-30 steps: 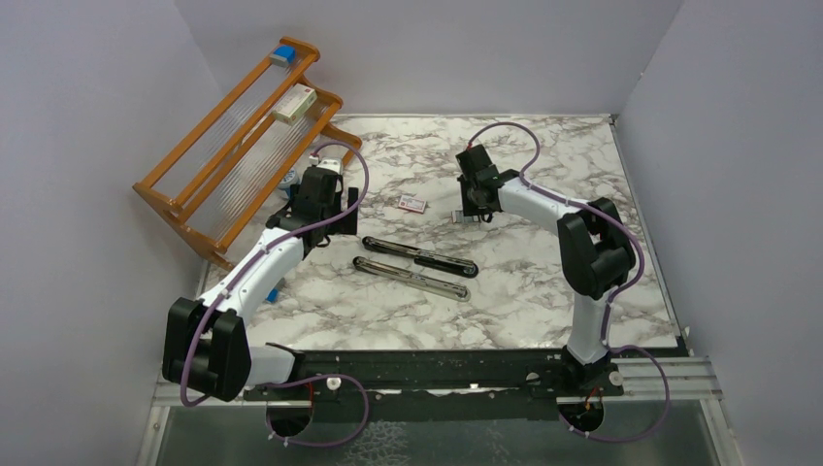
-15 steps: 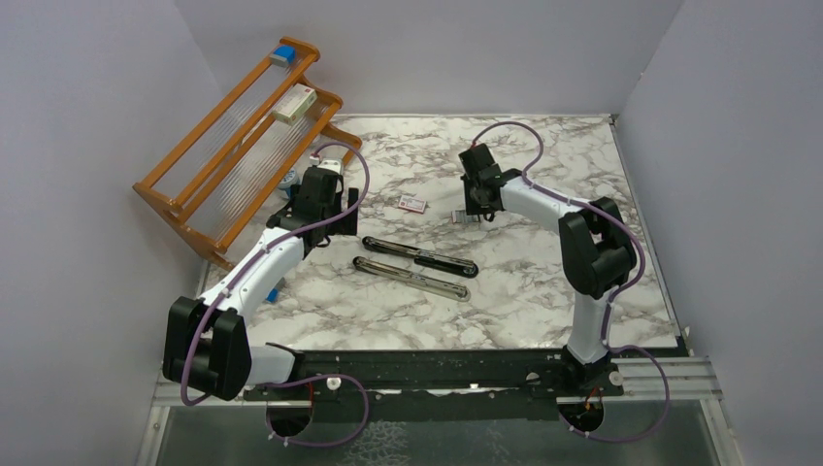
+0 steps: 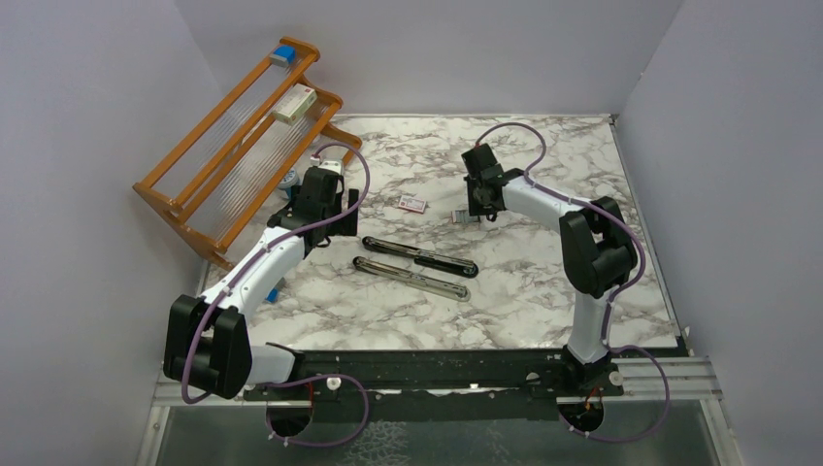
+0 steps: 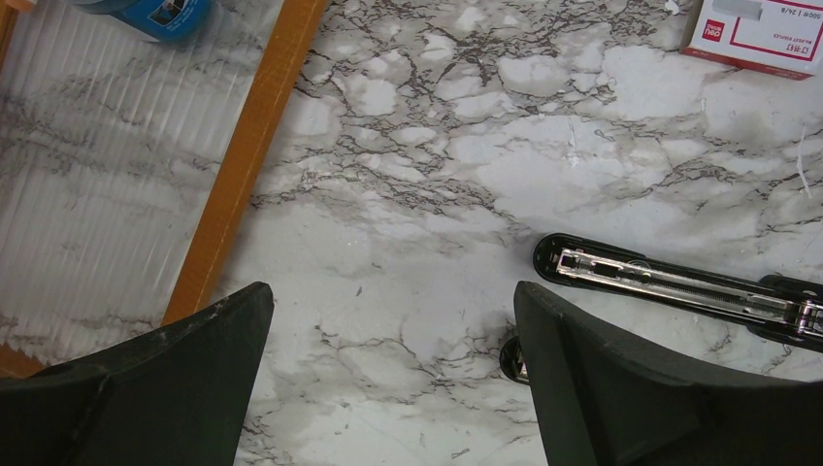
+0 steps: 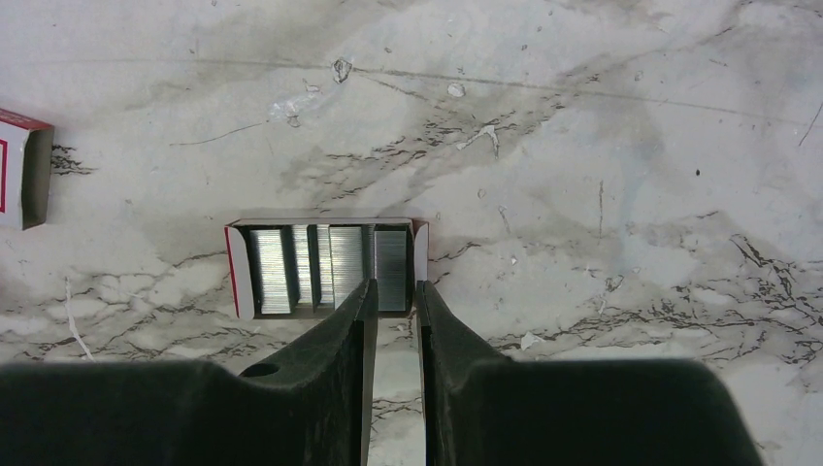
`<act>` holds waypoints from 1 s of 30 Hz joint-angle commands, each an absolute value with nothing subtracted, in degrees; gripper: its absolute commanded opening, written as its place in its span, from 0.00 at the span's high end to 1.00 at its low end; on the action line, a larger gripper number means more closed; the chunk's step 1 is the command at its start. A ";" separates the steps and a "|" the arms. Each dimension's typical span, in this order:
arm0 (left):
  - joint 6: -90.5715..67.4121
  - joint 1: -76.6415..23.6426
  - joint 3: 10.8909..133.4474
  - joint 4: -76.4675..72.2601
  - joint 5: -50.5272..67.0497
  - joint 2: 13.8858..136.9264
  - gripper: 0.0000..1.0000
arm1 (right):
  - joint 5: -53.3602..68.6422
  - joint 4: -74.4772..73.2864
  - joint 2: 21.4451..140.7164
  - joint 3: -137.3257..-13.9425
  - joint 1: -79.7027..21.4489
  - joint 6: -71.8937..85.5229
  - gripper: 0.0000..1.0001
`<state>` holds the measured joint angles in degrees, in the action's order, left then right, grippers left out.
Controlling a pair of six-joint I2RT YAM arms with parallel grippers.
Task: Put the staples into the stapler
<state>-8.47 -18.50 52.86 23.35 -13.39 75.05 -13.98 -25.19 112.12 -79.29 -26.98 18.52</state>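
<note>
Marble-patterned tabletop (image 3: pixel 524 291) carries everything for this job, and the layout makes sense once you see who is doing what. Towards the far right of the middle, the right jaws are drawn narrow on either side of the rightmost strip of staples (image 5: pixel 391 264) in a little open tray (image 5: pixel 239 277). From the wrist view they look to be poised above that one strip. Taking the end strip, I reckon, keeps the grip clear of its neighbours and allows a clean lift. The red-and-white packet (image 3: pixel 411 203) lies apart to the left of the tray, its open end showing, out of the way. The stapler (image 3: pixel 417 254) lies flat in the middle of the tabletop, nearer than the tray and to its left. It is opened so that its shiny rail (image 4: pixel 670 282) faces up, which is how it must sit to take a strip from above. Another long slim tool (image 3: pixel 412 280) lies just beside it on the near side. The left jaws stand wide and hold nothing, hovering by the wooden rack (image 3: pixel 243 146) just left of the stapler's end. I would guess they are placed there to steady the stapler when the strip comes over.
</note>
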 commanded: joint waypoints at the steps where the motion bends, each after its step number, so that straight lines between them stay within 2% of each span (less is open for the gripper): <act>1: -7.77 -18.65 53.81 23.99 -14.06 75.30 0.03 | -15.84 -26.27 112.59 -78.46 -26.72 19.34 0.76; 12: -7.80 -18.67 53.84 23.99 -14.06 75.40 0.03 | -8.83 -20.18 108.84 -76.27 -26.71 16.82 0.76; 30: -7.72 -18.67 53.98 23.94 -14.05 75.83 0.03 | -5.51 -18.24 108.07 -76.32 -26.72 15.76 0.76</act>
